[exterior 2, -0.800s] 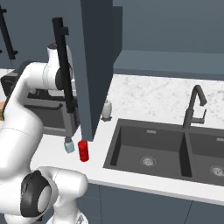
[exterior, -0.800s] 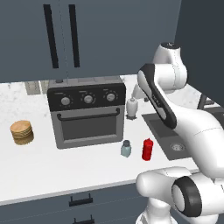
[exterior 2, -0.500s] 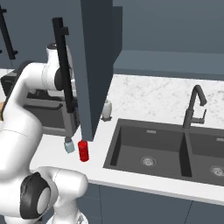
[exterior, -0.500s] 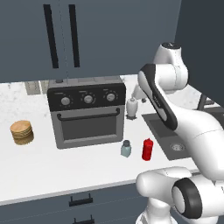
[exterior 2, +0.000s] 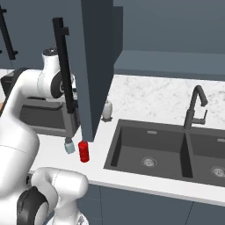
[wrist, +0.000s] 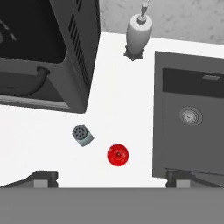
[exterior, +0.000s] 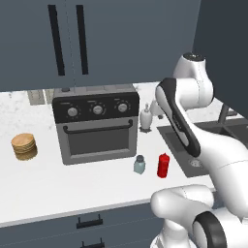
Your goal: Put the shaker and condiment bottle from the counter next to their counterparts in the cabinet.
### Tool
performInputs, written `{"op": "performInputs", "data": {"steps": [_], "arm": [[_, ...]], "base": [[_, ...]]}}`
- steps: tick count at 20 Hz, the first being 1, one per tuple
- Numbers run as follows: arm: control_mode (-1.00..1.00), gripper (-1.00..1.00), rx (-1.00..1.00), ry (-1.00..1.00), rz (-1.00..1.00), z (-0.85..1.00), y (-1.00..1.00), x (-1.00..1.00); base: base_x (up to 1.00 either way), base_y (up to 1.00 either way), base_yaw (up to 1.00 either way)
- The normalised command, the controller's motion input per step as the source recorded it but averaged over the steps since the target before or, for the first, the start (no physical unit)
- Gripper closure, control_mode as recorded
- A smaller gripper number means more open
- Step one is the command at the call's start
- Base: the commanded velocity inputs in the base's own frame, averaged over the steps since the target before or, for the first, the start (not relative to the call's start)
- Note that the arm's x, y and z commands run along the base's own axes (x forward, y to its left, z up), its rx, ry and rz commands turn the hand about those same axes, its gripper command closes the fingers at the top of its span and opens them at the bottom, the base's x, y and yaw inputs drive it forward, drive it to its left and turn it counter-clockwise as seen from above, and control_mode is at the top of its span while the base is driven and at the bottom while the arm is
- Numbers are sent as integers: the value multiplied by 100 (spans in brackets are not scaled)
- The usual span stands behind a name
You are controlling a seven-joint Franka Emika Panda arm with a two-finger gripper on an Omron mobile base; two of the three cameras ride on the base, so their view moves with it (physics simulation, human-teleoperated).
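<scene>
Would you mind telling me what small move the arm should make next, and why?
Probably lower the open tool toward the red condiment bottle, which lies almost directly below it on the counter. The shaker stands apart beside it, so the fingers should have room.

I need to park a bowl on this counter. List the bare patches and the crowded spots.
Free: the counter in front of the toaster oven, between the pancake stack and the shaker. Behind the sink is only a narrow strip, too thin for a bowl. Crowded: the shaker and the condiment bottle stand close together, with the soap dispenser behind.
</scene>
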Motion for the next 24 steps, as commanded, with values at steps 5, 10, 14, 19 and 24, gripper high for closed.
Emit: {"op": "performInputs", "data": {"steps": [5, 10, 14, 19, 24], "arm": [[-100, -100, 1, -5, 0, -24, 0, -24], [-100, -100, 1, -6, 0, -31, 0, -27], [-100, -100, 0, -8, -1, -41, 0, -29], [-100, -100, 0, -11, -4, -47, 0, -29], [-100, -100, 0, -7, -6, -49, 0, -24]], "base": [[0, 0, 0], [0, 0, 0], [0, 0, 0], [0, 0, 0], [0, 0, 0]]}}
